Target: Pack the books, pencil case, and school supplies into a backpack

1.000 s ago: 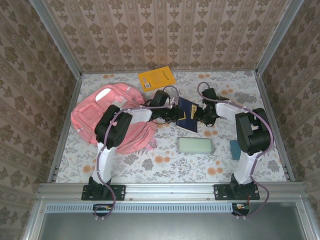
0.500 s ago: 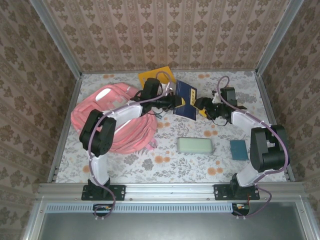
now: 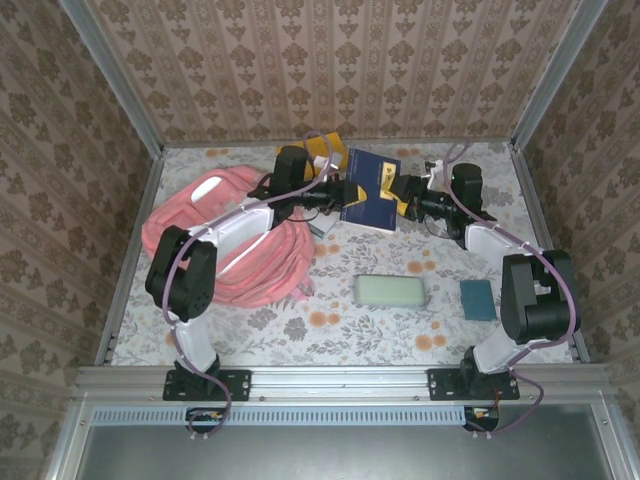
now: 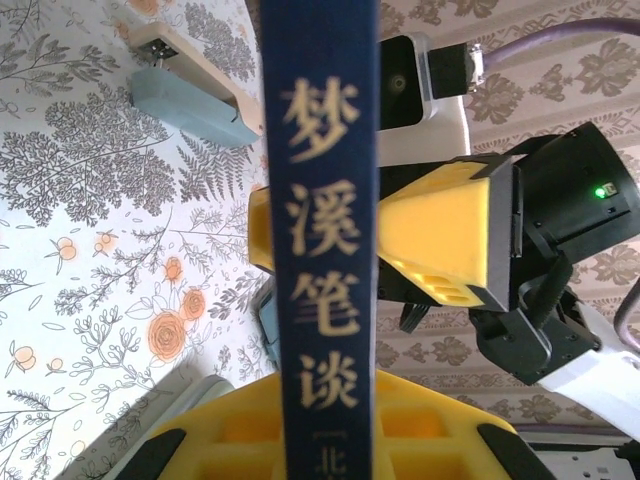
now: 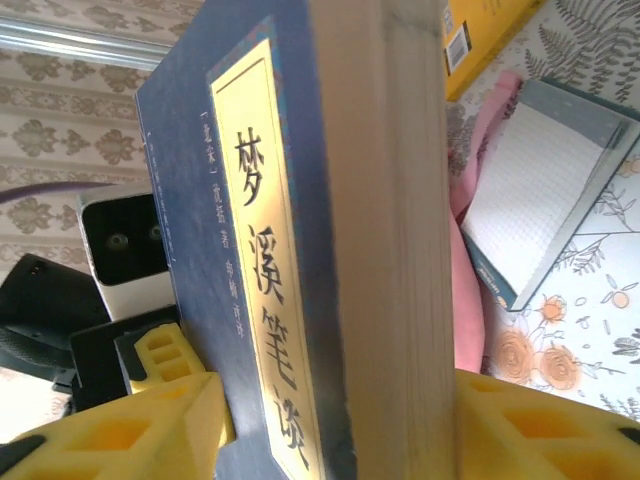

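the navy book (image 3: 370,190) hangs in the air over the far middle of the table (image 3: 350,335), between my two arms. its gold-labelled cover tilts up toward the overhead camera. its long axis runs roughly far to near, so the jaws meet it at its two long edges.

the left gripper (image 3: 338,195) comes in from the left, on the spine side. in the left wrist view the spine stands straight up out of the yellow pads (image 4: 230,440), and those jaws are closed tight on the book. the right gripper (image 3: 400,198) comes in from the right, on the page-edge side. in the right wrist view the book stands between its two pads, each just beside a face of it. i cannot tell whether they press or merely straddle it.

the backpack (image 3: 235,245) lies flat on the left half of the table, nearer me and left of the book, under the left arm. the left arm is therefore the nearer one. i judge the right jaws must close on the book next, and then the left jaws let go. i cannot make out the bag's opening.

the yellow book (image 3: 322,150) lies at the far edge behind the left gripper. the pencil case (image 3: 391,291) and a teal piece (image 3: 476,299) lie nearer me, well apart from both grippers.
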Available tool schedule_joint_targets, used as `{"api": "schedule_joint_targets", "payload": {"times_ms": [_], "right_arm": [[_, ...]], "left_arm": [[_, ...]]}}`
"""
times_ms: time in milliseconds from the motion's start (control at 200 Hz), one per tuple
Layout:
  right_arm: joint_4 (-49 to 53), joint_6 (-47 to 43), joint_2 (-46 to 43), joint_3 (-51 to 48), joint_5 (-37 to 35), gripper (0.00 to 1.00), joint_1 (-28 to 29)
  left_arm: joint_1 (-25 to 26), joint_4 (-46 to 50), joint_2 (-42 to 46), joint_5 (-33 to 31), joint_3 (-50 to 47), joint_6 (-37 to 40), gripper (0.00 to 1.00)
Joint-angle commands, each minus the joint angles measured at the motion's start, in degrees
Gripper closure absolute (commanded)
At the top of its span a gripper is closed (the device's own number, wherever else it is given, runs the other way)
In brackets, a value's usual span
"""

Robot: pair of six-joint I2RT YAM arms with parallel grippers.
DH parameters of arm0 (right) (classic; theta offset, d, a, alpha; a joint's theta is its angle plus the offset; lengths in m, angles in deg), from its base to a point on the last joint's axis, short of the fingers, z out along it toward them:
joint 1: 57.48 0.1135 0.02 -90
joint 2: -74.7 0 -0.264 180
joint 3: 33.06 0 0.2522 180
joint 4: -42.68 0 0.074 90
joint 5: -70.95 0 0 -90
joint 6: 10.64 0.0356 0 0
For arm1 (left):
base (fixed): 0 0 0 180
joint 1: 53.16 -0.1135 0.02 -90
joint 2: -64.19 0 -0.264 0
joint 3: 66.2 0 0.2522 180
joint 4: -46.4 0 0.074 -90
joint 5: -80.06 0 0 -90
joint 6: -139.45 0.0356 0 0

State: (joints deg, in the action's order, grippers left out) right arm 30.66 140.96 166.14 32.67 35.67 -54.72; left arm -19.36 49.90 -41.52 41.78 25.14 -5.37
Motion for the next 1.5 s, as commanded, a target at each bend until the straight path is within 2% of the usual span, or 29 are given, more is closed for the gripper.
{"api": "schedule_joint_targets", "payload": {"times_ms": [0, 175, 280, 330, 440, 515, 635, 730, 805, 855, 970, 1030, 1125, 1275, 1495], "right_arm": [[-4.8, 2.5, -0.7, -0.5, 5.2, 0.48, 0.1], [-4.5, 2.0, -1.6, -1.6, 6.3, 0.47, 0.1], [-4.4, 2.2, -1.9, -1.4, 6.5, 0.54, 0.2], [-4.4, 2.3, -2.1, -1.2, 6.6, 0.62, 0.2], [-3.9, 2.3, -2.8, -1.0, 6.5, 0.89, 0.2], [-3.6, 2.1, -3.5, -1.0, 6.5, 1.00, 0.2], [0.1, 0.2, -5.0, -0.4, 6.4, 1.00, 0.2], [2.7, -1.3, -6.7, -0.4, 5.4, 1.00, 0.3], [5.4, -2.7, -8.1, -0.7, 4.0, 1.00, 0.3], [8.0, -4.1, -9.1, -0.7, 2.6, 1.00, 0.2], [12.6, -6.8, -11.3, -1.7, -1.0, 1.00, 0.2], [13.4, -7.2, -11.4, -2.4, -2.3, 1.00, 0.2], [15.4, -8.0, -14.3, -3.3, -4.3, 1.00, 0.3], [18.1, -10.1, -15.5, -3.8, -6.4, 1.00, 1.2], [18.3, -10.6, -14.7, -3.4, -7.5, 1.00, 2.2]], "left_arm": [[-0.2, -1.1, 1.7, 2.3, -0.4, 1.4, 1.00], [-0.2, -1.8, 1.8, 3.5, -0.6, 1.2, 1.00], [-0.2, -1.2, 1.9, 3.6, -0.6, 1.7, 1.00], [-0.1, -1.1, 2.0, 3.8, -0.6, 1.8, 1.00], [-0.2, 0.0, 2.4, 3.5, -0.7, 2.7, 1.00], [-0.2, 0.6, 2.5, 3.5, -0.9, 3.1, 1.00], [-0.5, 1.8, 2.9, 3.8, -1.1, 3.8, 0.91], [-1.6, 5.5, 4.7, 1.9, -1.7, 6.2, 0.59], [-3.4, 12.3, 7.4, -1.9, -2.5, 10.6, 0.50], [-4.7, 19.0, 9.7, -5.4, -2.7, 15.4, 0.49], [-6.5, 35.9, 14.7, -19.1, -3.2, 26.8, 0.49], [-6.8, 41.4, 17.1, -25.5, -4.5, 31.2, 0.50], [-6.8, 47.2, 20.3, -32.0, -7.4, 35.7, 0.52], [-6.0, 52.7, 22.9, -37.3, -11.8, 40.1, 0.56], [-2.1, 55.3, 21.3, -42.5, -15.3, 41.1, 0.60]]}}
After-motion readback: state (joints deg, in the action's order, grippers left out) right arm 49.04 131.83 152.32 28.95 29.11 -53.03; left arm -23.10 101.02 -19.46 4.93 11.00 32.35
